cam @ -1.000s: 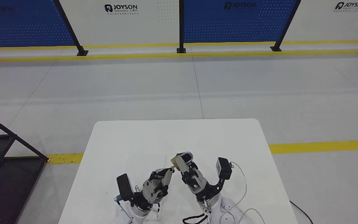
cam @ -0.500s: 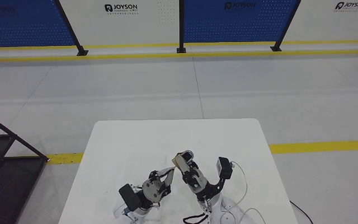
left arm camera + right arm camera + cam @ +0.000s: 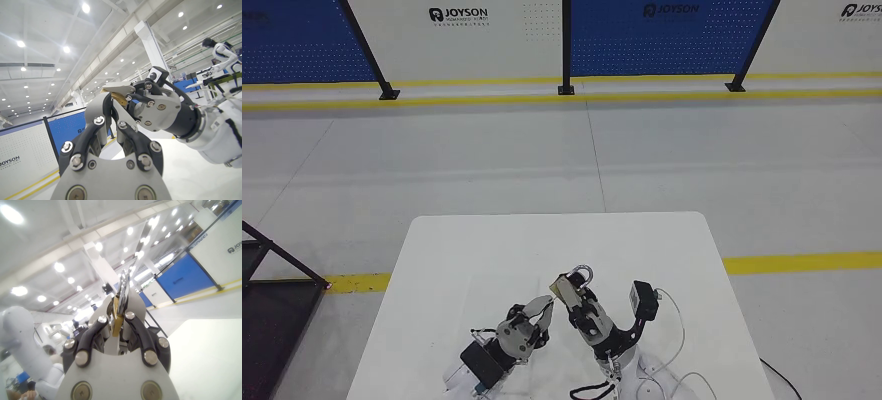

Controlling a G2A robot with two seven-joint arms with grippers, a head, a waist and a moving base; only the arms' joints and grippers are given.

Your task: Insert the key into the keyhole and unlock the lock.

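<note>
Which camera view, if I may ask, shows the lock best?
The right wrist view: the lock sits close up in the right gripper, brass body and silver shackle both clear. The top view shows it small; the left wrist view shows a brass sliver.

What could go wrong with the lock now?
The brass padlock with the silver shackle is held above the white table by the right gripper; a push could twist or drop it. The left gripper is close beside it, the key hidden, so it might miss the keyhole.
</note>
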